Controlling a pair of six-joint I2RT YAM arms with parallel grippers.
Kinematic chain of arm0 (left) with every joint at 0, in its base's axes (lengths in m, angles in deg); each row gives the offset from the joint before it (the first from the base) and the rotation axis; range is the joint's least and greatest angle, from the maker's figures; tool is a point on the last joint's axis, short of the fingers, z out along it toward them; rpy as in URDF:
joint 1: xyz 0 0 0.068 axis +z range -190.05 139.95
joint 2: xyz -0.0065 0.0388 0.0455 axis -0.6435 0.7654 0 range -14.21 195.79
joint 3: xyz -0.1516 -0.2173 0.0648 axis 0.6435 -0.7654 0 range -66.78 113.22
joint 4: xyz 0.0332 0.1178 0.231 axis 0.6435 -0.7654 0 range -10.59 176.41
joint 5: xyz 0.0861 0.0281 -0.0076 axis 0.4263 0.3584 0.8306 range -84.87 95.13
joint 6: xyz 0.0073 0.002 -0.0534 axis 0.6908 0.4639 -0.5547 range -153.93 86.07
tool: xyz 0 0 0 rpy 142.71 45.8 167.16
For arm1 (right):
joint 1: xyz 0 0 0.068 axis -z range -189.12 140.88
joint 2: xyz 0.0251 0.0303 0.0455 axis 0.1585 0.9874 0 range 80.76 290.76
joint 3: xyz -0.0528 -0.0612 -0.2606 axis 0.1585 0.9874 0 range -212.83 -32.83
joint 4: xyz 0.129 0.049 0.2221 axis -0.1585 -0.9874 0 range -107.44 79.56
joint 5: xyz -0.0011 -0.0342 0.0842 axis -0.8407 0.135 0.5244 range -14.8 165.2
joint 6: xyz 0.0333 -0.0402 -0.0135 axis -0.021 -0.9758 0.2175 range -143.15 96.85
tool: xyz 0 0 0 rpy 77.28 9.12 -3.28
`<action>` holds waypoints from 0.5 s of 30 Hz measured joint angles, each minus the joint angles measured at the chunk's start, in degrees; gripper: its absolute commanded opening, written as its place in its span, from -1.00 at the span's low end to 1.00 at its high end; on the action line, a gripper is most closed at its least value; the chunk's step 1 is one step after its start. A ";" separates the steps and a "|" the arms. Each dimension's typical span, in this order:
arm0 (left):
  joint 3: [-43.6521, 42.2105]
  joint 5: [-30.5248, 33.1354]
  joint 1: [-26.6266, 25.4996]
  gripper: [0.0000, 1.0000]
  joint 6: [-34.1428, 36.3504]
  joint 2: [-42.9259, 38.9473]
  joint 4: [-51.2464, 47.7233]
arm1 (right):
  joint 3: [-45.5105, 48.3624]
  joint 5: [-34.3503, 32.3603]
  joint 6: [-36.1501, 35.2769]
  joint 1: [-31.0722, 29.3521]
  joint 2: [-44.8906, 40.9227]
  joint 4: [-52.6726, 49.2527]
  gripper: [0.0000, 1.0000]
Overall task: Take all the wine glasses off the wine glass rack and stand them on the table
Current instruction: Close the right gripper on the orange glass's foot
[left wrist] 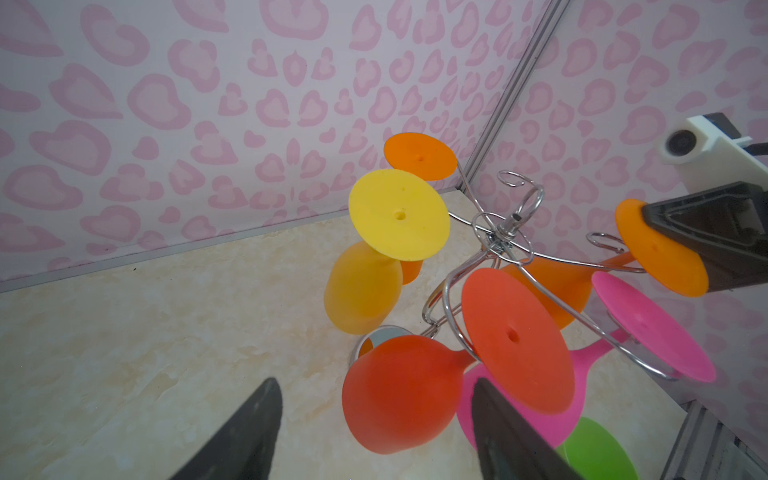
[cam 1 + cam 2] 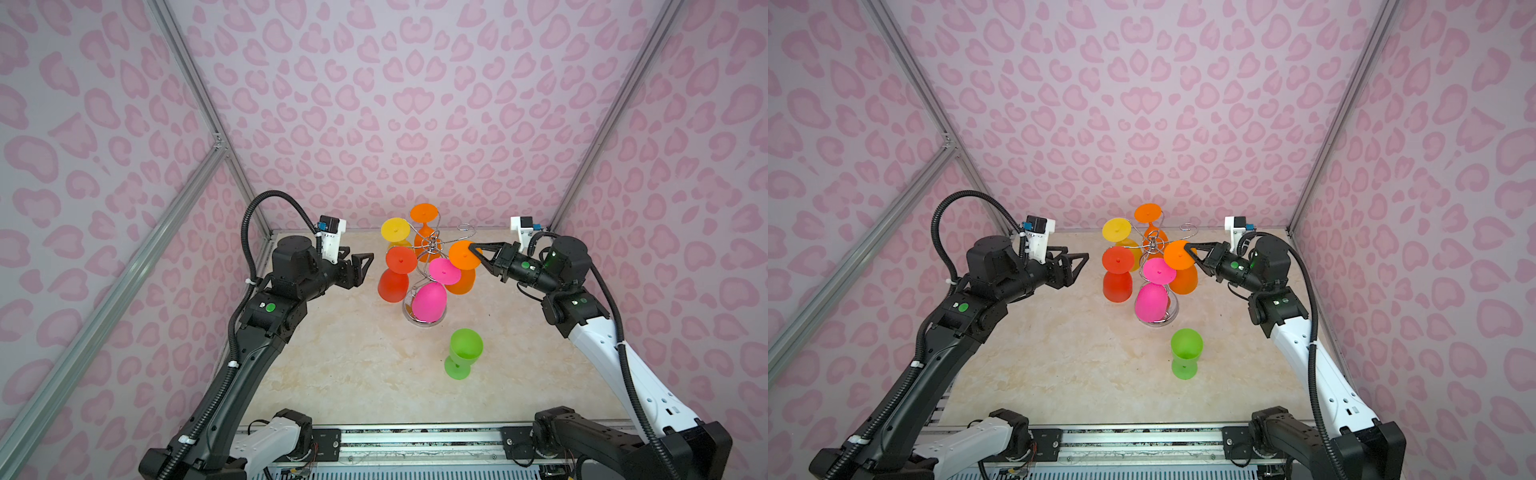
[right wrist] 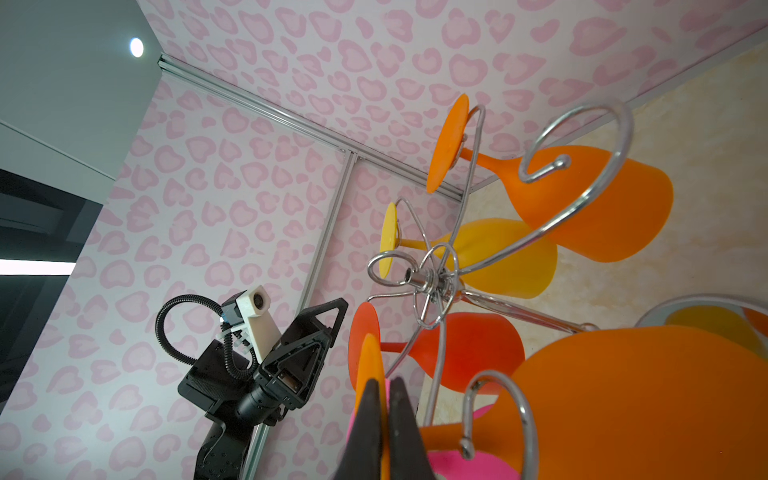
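Note:
The chrome wine glass rack stands mid-table with several coloured glasses hanging bowl-down. My right gripper is shut on the flat foot of the orange wine glass on the rack's right side. That glass's stem lies inside a curled rack arm. My left gripper is open and holds nothing. It hovers just left of the hanging red glass, apart from it.
Yellow, a second orange and pink glasses also hang from the rack. A green glass stands upright on the marble tabletop in front of the rack's round base. Pink patterned walls enclose the back and both sides.

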 measured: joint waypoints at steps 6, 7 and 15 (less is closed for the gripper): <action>-0.52 -0.48 0.00 0.48 -0.04 -0.22 0.00 | -0.76 -0.98 -0.22 -0.04 1.60 0.24 -1.00; -0.61 -0.59 0.00 0.48 -0.04 -0.22 0.00 | -1.03 -1.27 -0.33 -0.04 1.97 0.31 -1.00; -0.96 -0.90 0.00 0.48 -0.07 -0.50 -0.02 | -2.89 -1.95 -1.05 0.07 4.70 0.94 -1.00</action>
